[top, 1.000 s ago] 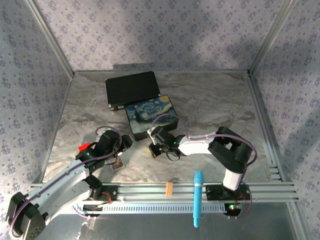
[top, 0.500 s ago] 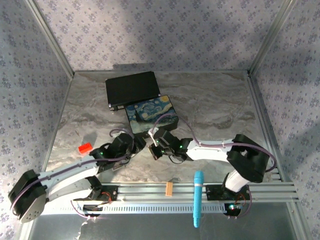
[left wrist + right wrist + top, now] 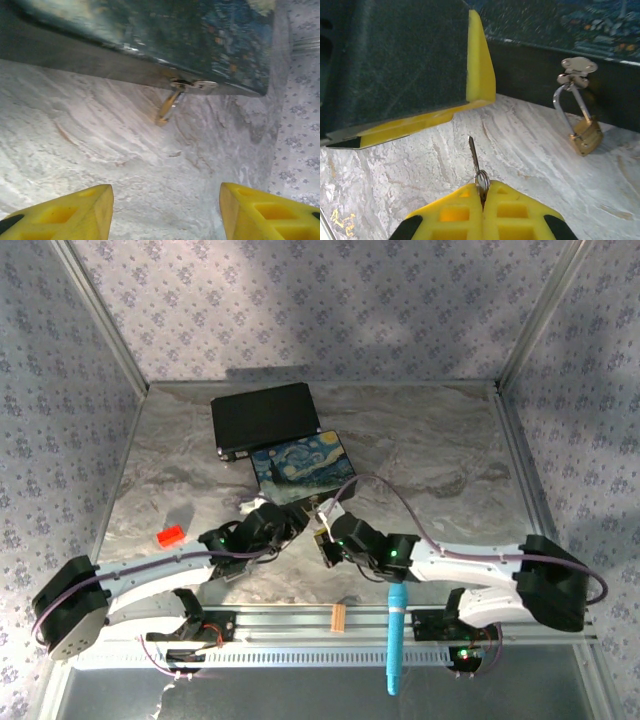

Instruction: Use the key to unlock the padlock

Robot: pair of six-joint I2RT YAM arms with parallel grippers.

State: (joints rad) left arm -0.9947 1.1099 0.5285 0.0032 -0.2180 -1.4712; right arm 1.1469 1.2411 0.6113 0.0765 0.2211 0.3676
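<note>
Your right gripper (image 3: 482, 195) is pinched shut on the key (image 3: 474, 150), whose blade pokes out past the fingertips toward the Starry-Night box (image 3: 300, 468). Your left gripper (image 3: 165, 202) stands open with nothing between its yellow fingers. Against a second ago, your left arm has moved inward, leaving the red block (image 3: 171, 536) well behind, so the two grippers now sit close together just before the box's front wall. There the brass padlock (image 3: 586, 136) hangs tilted by its silver shackle from the clasp, up and right of the key's tip and apart from it.
</note>
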